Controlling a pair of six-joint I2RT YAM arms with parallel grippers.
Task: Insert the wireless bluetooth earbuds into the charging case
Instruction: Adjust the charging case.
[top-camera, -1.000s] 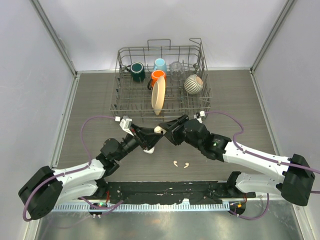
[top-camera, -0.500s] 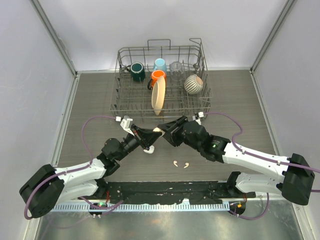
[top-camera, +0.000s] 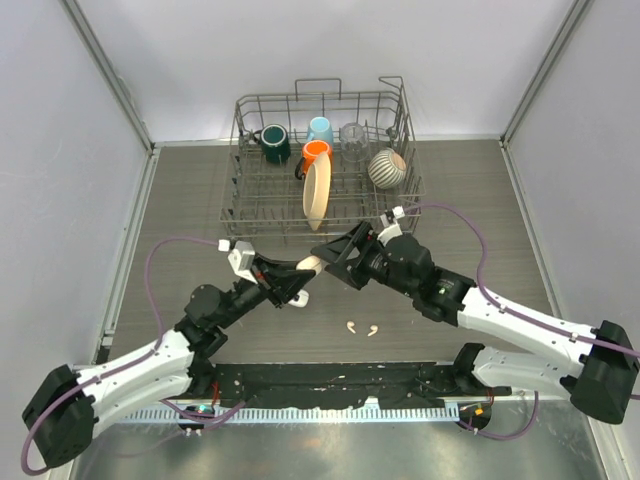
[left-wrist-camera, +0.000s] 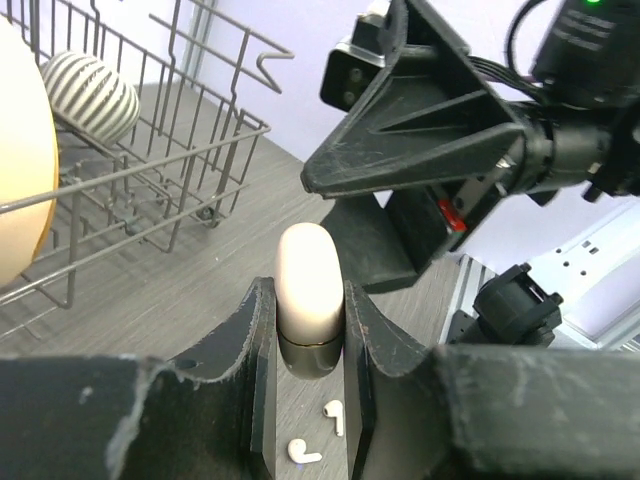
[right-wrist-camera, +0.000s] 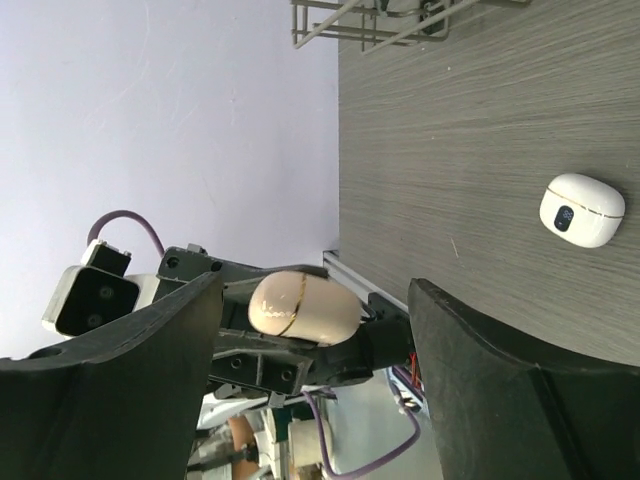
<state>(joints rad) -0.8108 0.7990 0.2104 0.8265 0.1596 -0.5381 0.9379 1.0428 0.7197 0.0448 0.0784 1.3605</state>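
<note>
1. left jaws shut tight on the cream charging case, pinching its lower half, with the rounded end sticking out past the fingertips
2. right jaws spread wide, one finger on either side of the case; the right wrist view shows them not touching it
3. change over the last second: left went from half-open to clamped on the case, and right went from a narrower hold to wide open. Reads as a right-to-left handover, just completed
4. case is in the air between the two arms, in front of the dish rack; its seam looks closed and I see no open lid
5. both earbuds lie side by side on the surface, on the near side of the case, untouched
6. a second case, white, lies on the surface well apart from the jaws
7. meaning: right arm is free. My guess is it opens the lid or fetches a bud while left holds the case steady. Nothing inserted yet
</note>
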